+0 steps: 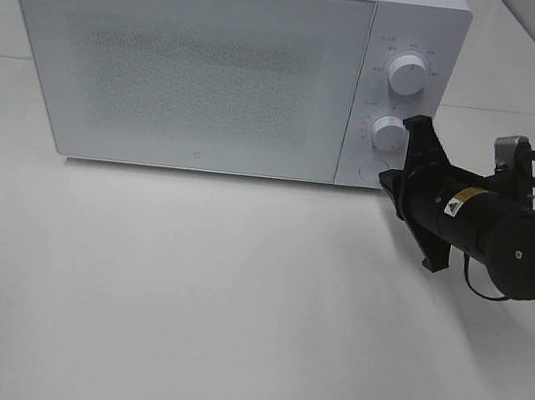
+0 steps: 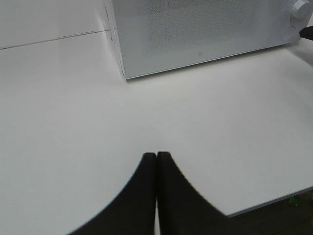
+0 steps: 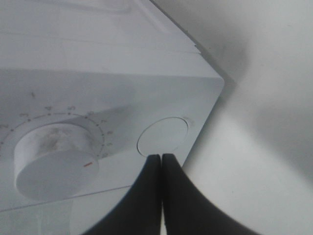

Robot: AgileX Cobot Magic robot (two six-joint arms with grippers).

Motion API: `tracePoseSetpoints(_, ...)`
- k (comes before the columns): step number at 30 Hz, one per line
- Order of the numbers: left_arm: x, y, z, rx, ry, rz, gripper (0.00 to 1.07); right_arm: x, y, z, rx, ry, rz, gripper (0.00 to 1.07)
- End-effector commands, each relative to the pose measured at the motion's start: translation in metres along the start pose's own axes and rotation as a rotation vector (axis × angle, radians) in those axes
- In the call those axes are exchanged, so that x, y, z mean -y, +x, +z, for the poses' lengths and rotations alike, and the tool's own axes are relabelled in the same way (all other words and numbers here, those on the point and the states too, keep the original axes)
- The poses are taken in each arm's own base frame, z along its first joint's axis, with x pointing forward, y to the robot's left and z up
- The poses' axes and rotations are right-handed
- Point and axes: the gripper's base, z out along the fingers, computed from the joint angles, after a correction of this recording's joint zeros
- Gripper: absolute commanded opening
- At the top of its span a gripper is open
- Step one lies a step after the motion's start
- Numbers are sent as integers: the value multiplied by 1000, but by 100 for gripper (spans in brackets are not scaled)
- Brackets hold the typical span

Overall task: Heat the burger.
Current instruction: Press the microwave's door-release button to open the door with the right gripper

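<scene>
Burger is nowhere in view, maybe behind the shut microwave door (image 1: 197, 63), can't tell; right gripper (image 3: 161, 156), clenched on nothing, has its tips at the round button (image 3: 163, 135) beside the lower dial (image 3: 56, 161), left gripper (image 2: 156, 155) clenched empty above the table (image 1: 185, 298), so heating looks unfinished.

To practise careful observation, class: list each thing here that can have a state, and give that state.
Microwave door: closed.
Round button: pressed or not, cannot tell.
Lower knob: setting unreadable.
Right gripper: shut, empty, tips at that button.
Left gripper: shut, empty, above the table.
</scene>
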Motion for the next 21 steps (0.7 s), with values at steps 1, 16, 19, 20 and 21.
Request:
tracePoseSetpoints(1, 0, 0, 0, 13, 0, -7, 0, -7, -2, 3, 22, -20, -39, 0)
tracePoseSetpoints(16, 0, 0, 0, 13, 0, -7, 0, -13, -4, 9, 19, -6, -78, 0)
tracePoseSetpoints(19, 0, 0, 0, 13, 0, -7, 0, -13, -4, 9, 19, -6, -91, 0)
tracePoseSetpoints(20, 0, 0, 0, 13, 0, -7, 0, -13, -4, 9, 19, -6, -91, 0)
tracePoseSetpoints(21, 0, 0, 0, 13, 0, -7, 0, -13, -4, 9, 19, -6, -90, 0)
